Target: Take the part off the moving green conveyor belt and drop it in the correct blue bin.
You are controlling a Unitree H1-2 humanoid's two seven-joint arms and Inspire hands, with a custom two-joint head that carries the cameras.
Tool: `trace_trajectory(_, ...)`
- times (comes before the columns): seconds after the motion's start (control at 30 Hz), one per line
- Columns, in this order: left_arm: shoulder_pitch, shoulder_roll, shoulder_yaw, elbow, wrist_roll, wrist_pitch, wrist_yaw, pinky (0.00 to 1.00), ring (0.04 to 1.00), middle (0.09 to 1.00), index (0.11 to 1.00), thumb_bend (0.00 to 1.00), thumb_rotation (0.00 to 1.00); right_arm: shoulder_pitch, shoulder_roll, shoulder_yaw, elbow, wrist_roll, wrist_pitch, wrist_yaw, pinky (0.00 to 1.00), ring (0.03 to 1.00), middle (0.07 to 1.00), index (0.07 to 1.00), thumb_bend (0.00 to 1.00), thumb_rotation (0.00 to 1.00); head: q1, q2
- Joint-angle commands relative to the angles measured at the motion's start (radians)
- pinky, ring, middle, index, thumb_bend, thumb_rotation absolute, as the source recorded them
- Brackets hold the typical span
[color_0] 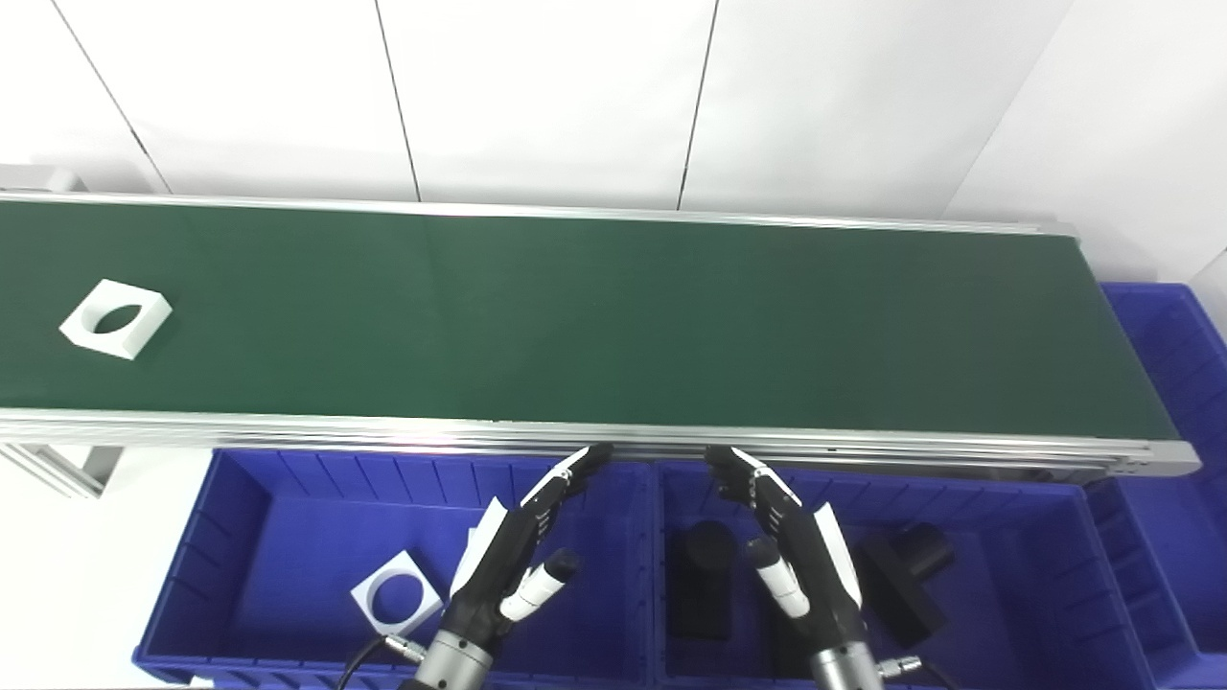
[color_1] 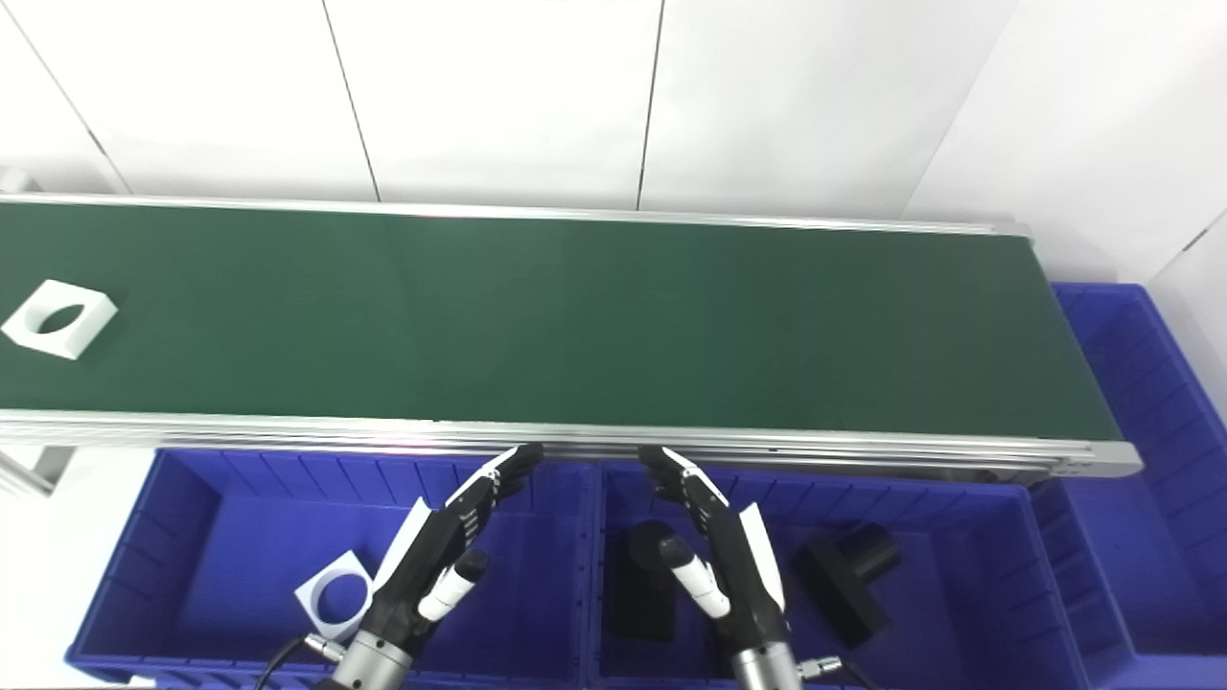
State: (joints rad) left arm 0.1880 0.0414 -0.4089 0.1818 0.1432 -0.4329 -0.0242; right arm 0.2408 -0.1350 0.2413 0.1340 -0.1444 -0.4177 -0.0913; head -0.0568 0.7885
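The left hand (color_0: 522,551) hangs over the left blue bin (color_0: 240,537) with its fingers stretched out straight and spread from the thumb, holding nothing; its fingertips reach toward 1 o'clock and stop just short of the conveyor's near aluminium rail (color_0: 383,431). The right hand (color_0: 791,551) mirrors it over the right blue bin (color_0: 1045,556), fingers extended toward 11 o'clock, thumb apart, palm empty. The two hands stand near each other on either side of the wall dividing the bins. Inside the left bin, at about 8 o'clock from the left hand, lies a white square part with a round hole (color_0: 396,595), and a second white piece (color_0: 479,546) shows partly behind the hand. In the right bin a black part (color_0: 705,575) sits just to 9 o'clock of the right hand, and another black part (color_0: 911,575) lies at 3 o'clock of it. Beyond the rail runs the green conveyor belt (color_0: 613,316), and far out at 10 o'clock from the left hand, near the belt's left end, rests the white part (color_0: 116,318), a square block with a round opening, well apart from both hands. A third blue bin (color_0: 1169,355) stands at the belt's right end, at 2 o'clock.
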Motion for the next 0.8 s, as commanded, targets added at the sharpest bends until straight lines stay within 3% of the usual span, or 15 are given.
trace_trajectory(0.0, -0.016, -0.019, -0.007, -0.016, 0.01, -0.036, 0.008, 0.93, 0.924, 0.908, 0.885, 0.76, 0.99, 0.003, -0.001, -0.008, -0.039, 0.009, -0.052, -0.012, 0.81, 0.845, 0.838, 0.815, 0.82, 1.0, 0.001, 0.0)
trace_trajectory(0.27, -0.015, -0.045, 0.0, -0.021, 0.067, -0.035, 0.015, 0.9, 0.91, 0.897, 0.87, 0.81, 1.0, 0.015, -0.006, -0.015, -0.05, 0.018, -0.052, -0.004, 0.81, 0.858, 0.839, 0.813, 0.82, 1.0, -0.001, 0.0)
trace_trajectory(0.77, -0.015, -0.052, 0.002, -0.01, 0.047, -0.036, -0.001, 0.91, 0.915, 0.903, 0.88, 0.77, 1.0, 0.011, -0.013, -0.005, -0.03, -0.008, -0.052, -0.025, 0.78, 0.837, 0.834, 0.815, 0.82, 1.0, -0.01, -0.002)
